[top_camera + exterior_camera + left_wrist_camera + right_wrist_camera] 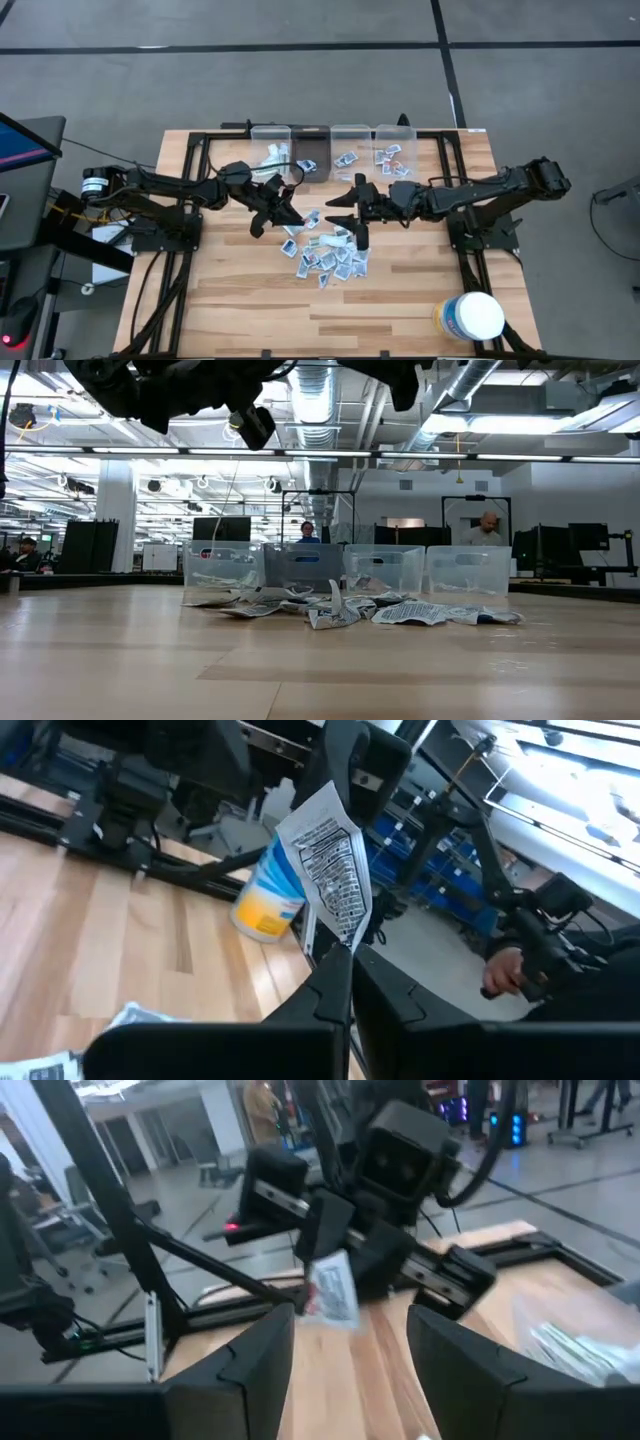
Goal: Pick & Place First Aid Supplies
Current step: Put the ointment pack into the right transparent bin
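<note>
My left tool (338, 965) is clamped on one printed packet (328, 870), held above the table (400, 300) at about 10 o'clock from the heap of packets (325, 255). My right tool (345, 1345) stands wide and empty, at about 1 o'clock from the heap. Clear bins (350, 140) line the 12 o'clock edge. White tub (470, 318) at 5 o'clock.

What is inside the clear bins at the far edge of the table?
Seen from above, the clear bins each hold a few small packets, and the rightmost two hold ones with red or blue print. The low view blurs their contents, so exact counts and any packets lying underneath cannot be told.
</note>
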